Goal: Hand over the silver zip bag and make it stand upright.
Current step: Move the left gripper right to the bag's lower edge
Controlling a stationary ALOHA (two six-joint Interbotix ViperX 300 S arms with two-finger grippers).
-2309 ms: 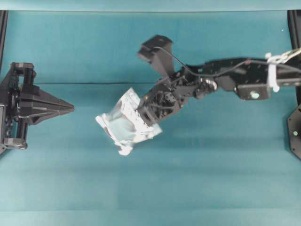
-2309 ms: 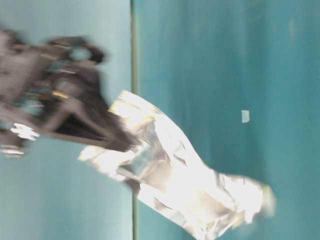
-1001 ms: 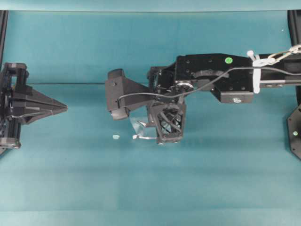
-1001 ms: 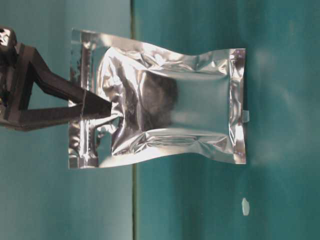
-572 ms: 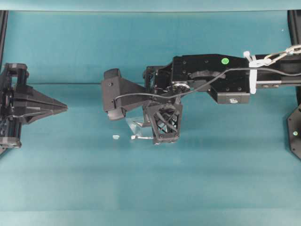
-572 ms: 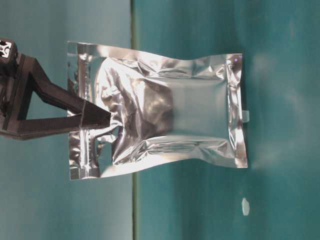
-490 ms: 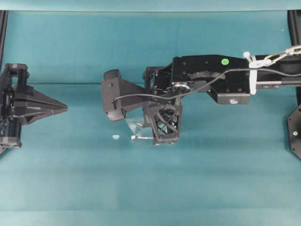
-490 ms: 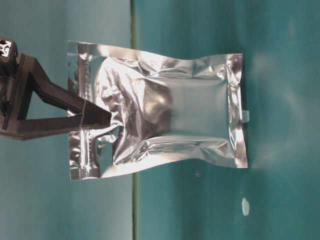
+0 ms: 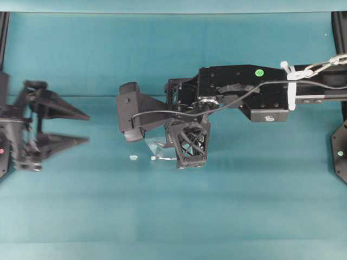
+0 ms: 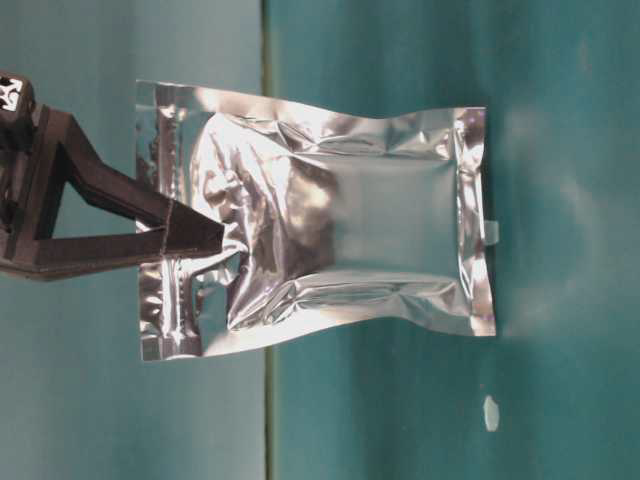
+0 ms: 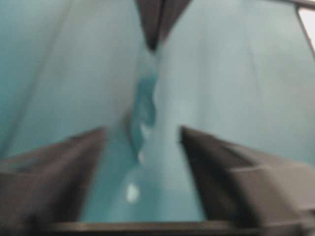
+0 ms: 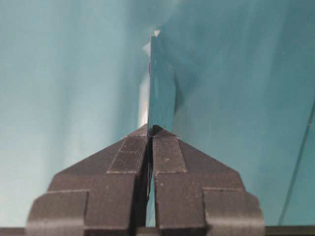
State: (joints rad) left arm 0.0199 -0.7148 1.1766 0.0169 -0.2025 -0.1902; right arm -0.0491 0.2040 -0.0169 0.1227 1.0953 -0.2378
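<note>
While the shiny, crinkled silver foil zip bag [image 10: 320, 220] hangs edge-on over the teal desk [image 9: 217, 216], the right jaws [image 12: 149, 140] are pressed together on the sealed strip at its top end, so it extends straight out from their tips. Well apart from the bag, the left jaws [image 9: 84, 128] stand wide apart with nothing between them, pointing toward it. A small white scrap [image 9: 133, 157] lies on the desk just beside the bag.

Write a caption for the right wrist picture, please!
Right gripper pinches the silver bag edge-on above the teal table.
</note>
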